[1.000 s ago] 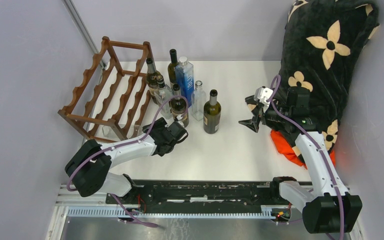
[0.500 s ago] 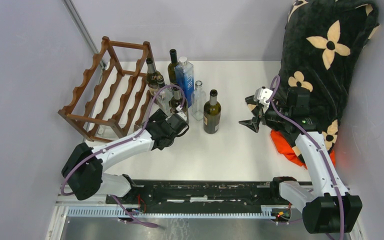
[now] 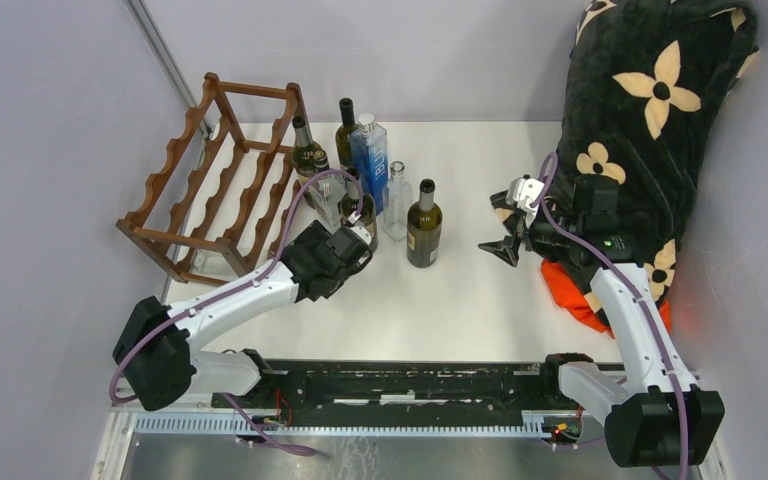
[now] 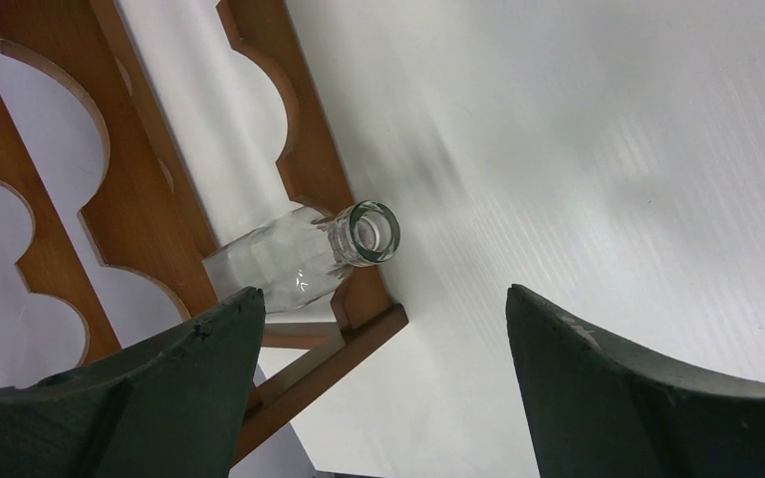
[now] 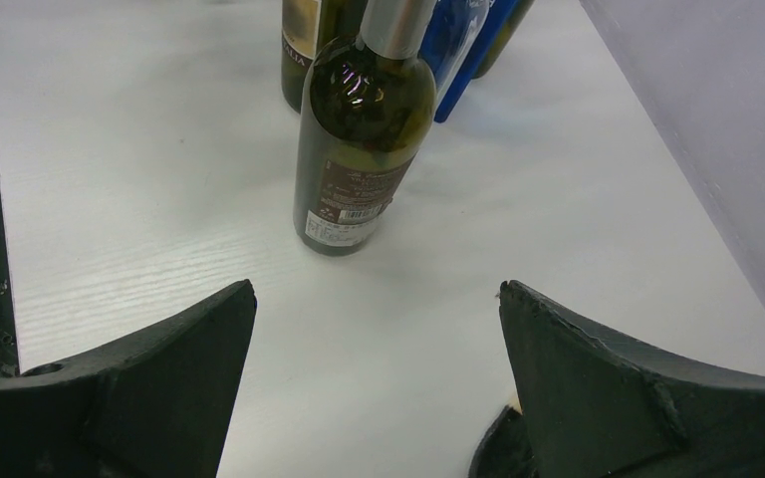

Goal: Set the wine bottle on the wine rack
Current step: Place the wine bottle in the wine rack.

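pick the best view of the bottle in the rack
Left wrist: the clear bottle shows its neck and open mouth, lying on the wine rack. Top external gives a faint glint; right wrist, nothing.

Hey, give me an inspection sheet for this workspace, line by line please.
Surface: white table, no spills seen.
Job's things: wine rack at far left, clear bottle lying at its near end; upright bottles clustered beside it.
Clutter: black flowered blanket and orange item at right.
Grippers: left pincer open, empty; right pincer open, empty.
Cables: purple cables run along both arms.
Surroundings: grey walls.
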Robot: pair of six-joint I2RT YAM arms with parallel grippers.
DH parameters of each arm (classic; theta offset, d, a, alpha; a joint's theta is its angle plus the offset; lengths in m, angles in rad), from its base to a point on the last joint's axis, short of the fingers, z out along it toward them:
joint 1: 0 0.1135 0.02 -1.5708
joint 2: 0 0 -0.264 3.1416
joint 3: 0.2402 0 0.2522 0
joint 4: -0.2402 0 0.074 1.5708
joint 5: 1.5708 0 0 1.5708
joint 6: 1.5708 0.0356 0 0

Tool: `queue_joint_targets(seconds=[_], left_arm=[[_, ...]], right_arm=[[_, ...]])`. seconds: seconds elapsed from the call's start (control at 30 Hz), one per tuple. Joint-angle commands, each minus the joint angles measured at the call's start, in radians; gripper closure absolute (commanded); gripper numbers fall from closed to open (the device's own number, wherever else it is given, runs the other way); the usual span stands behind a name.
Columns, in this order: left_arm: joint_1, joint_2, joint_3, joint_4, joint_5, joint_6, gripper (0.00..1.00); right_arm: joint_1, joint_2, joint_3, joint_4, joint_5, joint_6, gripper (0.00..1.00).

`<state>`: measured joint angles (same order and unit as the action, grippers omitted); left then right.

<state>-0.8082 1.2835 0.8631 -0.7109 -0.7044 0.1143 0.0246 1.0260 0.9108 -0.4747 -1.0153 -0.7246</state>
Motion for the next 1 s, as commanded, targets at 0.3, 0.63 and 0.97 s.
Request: queue_joint_targets(seconds=[0.3, 0.63, 0.97], left_arm=[[0.002, -0.098, 0.058, -0.007, 0.135, 0.014, 0.08], [0.004, -0.135, 0.216, -0.03, 0.221, -0.147, 0.08], [0.006, -0.232, 0.215, 0.008, 0.259, -0.674, 0.04]], right_arm=[[0.004, -0.001, 0.041, -0.001, -0.002, -0.029, 0.02], [0.004, -0.004, 0.067, -0.048, 0.003, -0.077, 0.02], [0.005, -0.007, 0.066, -0.048, 0.001, -0.075, 0.02]])
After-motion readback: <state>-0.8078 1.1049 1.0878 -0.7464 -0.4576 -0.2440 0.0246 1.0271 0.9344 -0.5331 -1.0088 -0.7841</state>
